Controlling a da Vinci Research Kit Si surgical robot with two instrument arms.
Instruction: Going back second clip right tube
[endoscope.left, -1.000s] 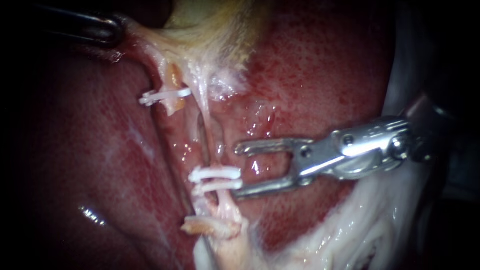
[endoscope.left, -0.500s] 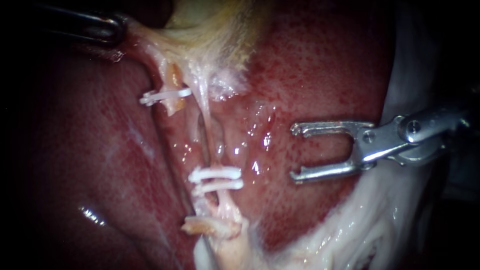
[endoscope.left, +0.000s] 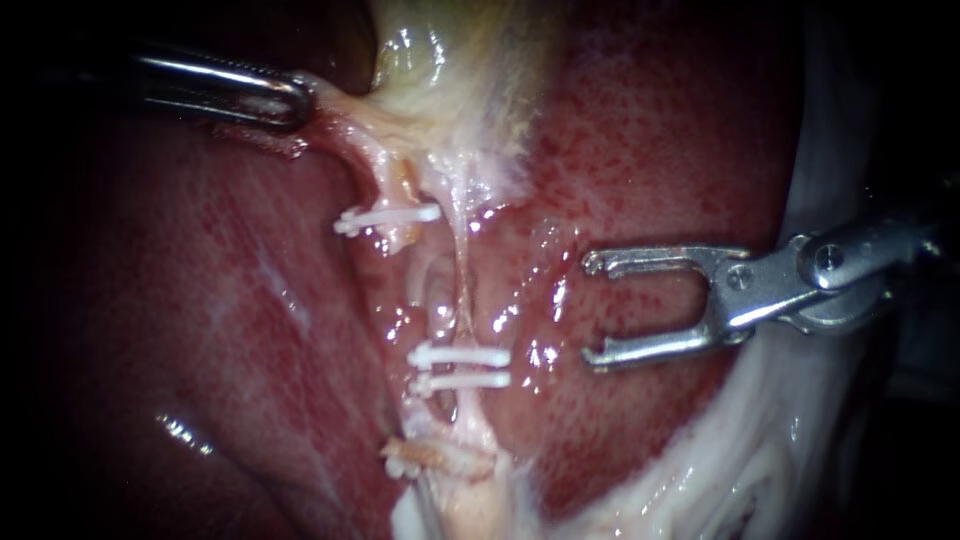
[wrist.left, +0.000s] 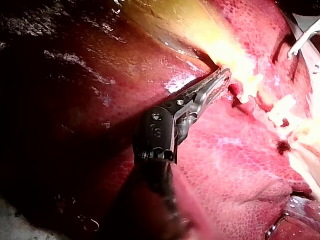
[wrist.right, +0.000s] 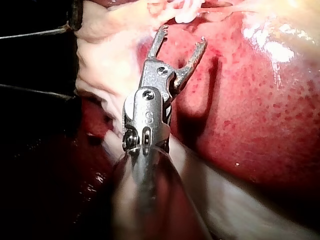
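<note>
The thin pale right tube (endoscope.left: 463, 300) runs down from the yellowish gallbladder (endoscope.left: 450, 60) and carries two white clips (endoscope.left: 460, 367) close together. One white clip (endoscope.left: 388, 216) sits across the left tube. My right instrument (endoscope.left: 590, 308) stands to the right of the two clips, apart from them, jaws open and empty; the right wrist view shows it (wrist.right: 182, 36) the same way. My left instrument (endoscope.left: 295, 100) is shut on the tissue at the gallbladder's neck and holds it taut; in the left wrist view its jaws (wrist.left: 220, 77) lie together on that tissue.
Red liver (endoscope.left: 680, 150) surrounds the tubes on both sides. Whitish wet tissue (endoscope.left: 760, 440) lies along the lower right under my right instrument's shaft. A frayed pale stump (endoscope.left: 440, 460) sits below the two clips.
My right instrument drew back to the right, off the two clips, then held still. My left instrument moved right and down, carrying the gallbladder neck and tubes with it.
</note>
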